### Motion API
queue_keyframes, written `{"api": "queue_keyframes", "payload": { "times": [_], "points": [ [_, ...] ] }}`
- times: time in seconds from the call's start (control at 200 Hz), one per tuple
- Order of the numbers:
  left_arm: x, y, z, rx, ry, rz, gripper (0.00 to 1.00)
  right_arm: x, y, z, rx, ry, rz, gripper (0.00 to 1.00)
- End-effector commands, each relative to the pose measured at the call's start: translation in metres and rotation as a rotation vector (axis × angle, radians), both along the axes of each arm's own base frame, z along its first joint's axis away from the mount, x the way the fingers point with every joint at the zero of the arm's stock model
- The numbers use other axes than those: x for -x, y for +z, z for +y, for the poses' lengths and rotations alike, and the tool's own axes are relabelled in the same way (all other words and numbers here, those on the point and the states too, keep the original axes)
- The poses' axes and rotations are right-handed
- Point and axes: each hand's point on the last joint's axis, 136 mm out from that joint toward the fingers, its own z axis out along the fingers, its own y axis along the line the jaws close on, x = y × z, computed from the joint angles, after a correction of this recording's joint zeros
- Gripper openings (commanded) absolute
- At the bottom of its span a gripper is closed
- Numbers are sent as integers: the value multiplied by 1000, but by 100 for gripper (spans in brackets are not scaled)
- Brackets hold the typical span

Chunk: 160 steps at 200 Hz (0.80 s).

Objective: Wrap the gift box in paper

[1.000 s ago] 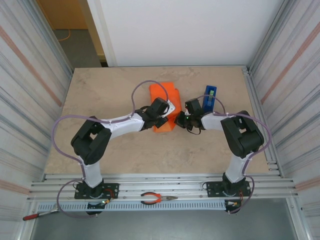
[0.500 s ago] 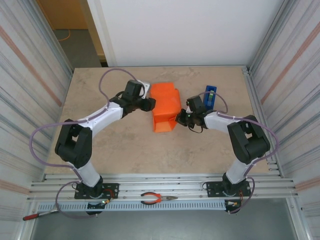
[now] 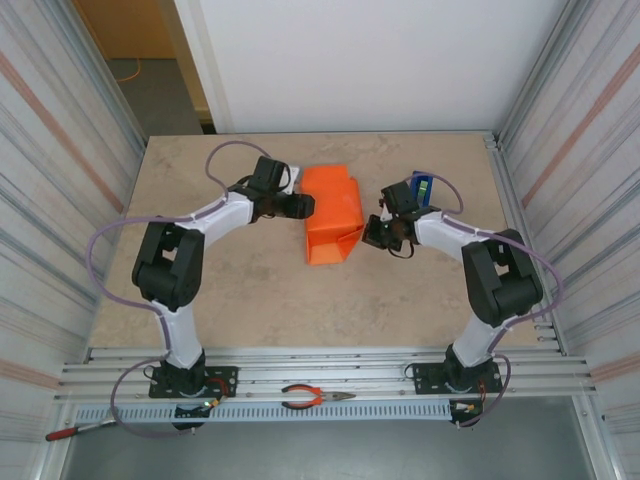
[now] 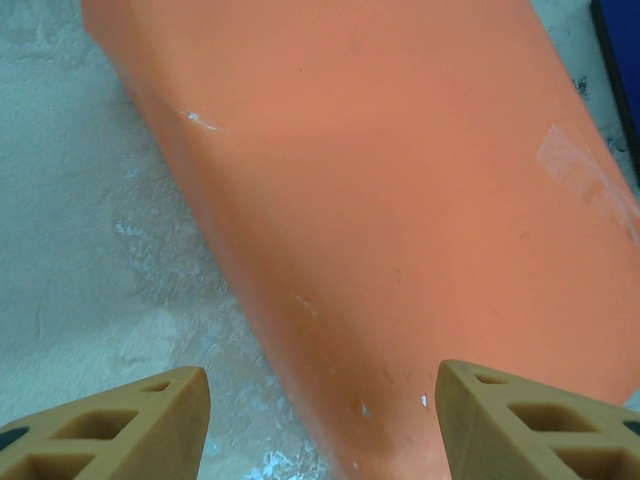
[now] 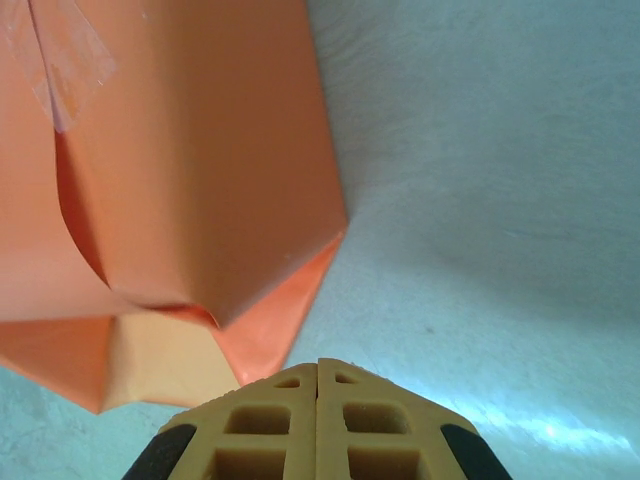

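Orange paper (image 3: 332,215) flanked low: left gripper (image 3: 301,207) parted, empty; right gripper (image 3: 372,233) closed, empty.

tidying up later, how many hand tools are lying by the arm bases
2: orange-handled pliers midway along the front rail, and a red-handled tool at its left end. More may lie outside the frame.

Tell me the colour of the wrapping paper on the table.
The paper is plain bright orange; the left wrist view shows it best.
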Motion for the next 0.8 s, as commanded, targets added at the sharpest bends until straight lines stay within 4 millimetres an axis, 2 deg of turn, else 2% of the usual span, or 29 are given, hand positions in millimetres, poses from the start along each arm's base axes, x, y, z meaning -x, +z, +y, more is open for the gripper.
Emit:
{"api": "queue_keyframes", "payload": {
  "times": [0.0,0.11,0.185,0.496,0.797],
  "points": [
    [3,-1,-8,6,-53,26,62,-11,-2,9,36,29,-4,0],
    [6,-9,-10,-11,-78,38,61,-20,-6,21,24,36,4,0],
    [8,-13,-10,-20,-85,42,61,-19,-7,27,18,44,8,0],
    [7,-2,-14,7,-91,24,60,10,-3,24,-22,12,-13,0],
    [9,-9,-13,0,-90,38,60,5,-12,53,-72,10,-26,0]
  ]
}}
